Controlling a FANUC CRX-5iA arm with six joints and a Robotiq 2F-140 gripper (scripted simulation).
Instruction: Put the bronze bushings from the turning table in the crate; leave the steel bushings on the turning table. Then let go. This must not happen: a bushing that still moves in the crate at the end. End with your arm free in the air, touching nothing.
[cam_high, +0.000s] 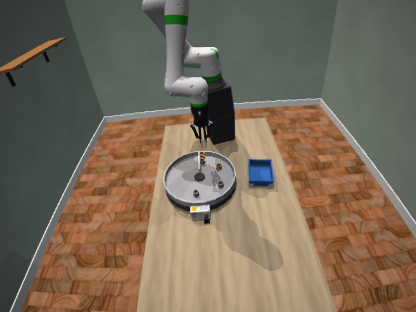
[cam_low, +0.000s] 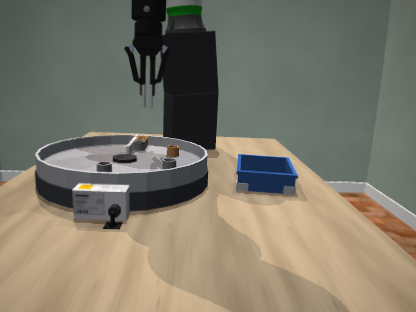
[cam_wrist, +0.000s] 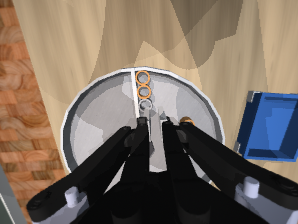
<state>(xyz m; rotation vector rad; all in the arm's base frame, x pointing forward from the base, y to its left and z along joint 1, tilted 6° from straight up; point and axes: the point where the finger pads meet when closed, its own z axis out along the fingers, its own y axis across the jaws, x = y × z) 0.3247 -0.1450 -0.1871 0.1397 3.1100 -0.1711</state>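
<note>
Bronze bushings (cam_wrist: 143, 84) below shut end effector (cam_wrist: 155, 120)

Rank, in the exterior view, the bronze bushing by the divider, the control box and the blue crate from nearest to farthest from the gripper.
1. Bronze bushing, on the turntable's far side, almost under the gripper.
2. Control box, at the turntable's front edge.
3. Blue crate, off to the side on the table.
</note>
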